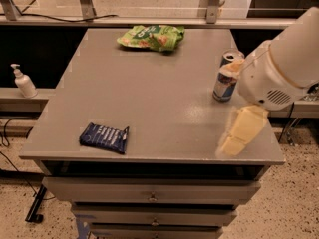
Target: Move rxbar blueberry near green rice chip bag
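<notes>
The rxbar blueberry (pixel 104 137) is a flat dark navy bar lying near the front left of the grey table (pixel 149 93). The green rice chip bag (pixel 152 37) lies wrinkled at the far edge, near the middle. My gripper (pixel 238 136) is pale yellow and hangs below the white arm (pixel 284 63) over the table's front right corner. It is well to the right of the bar and holds nothing that I can see.
A blue-and-silver can (pixel 225 81) stands upright at the right side, partly behind my arm. A white pump bottle (pixel 22 81) stands on a ledge left of the table. Drawers (pixel 149 197) sit under the tabletop.
</notes>
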Motion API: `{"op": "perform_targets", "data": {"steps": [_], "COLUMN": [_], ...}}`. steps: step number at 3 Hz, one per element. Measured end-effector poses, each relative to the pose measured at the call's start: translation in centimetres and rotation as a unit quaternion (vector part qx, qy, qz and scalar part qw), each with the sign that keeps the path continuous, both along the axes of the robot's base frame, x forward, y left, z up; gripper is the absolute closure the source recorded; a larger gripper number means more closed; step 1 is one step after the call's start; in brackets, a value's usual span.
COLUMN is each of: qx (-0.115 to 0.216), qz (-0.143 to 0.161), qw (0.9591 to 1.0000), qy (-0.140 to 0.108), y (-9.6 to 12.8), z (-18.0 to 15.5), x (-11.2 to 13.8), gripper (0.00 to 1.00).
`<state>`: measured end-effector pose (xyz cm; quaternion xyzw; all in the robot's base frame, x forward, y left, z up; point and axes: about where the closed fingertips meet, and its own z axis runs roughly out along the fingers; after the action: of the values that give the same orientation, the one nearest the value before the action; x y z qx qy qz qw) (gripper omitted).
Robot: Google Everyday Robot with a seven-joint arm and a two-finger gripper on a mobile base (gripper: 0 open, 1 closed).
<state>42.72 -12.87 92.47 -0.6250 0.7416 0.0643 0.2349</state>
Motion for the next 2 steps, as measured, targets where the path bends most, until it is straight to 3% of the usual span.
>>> {"op": "perform_targets", "data": {"steps": [1,2], "qx": [0.08,0.103], "qz": [0.037,0.039], "qw": [0.9961,0.9939], "qy": [-0.001,-0.002], "y": [5.9,7.3], "z": [-2.1,-1.4], "x": [-0.6,-0.8], "gripper": [0.0,0.0]}}
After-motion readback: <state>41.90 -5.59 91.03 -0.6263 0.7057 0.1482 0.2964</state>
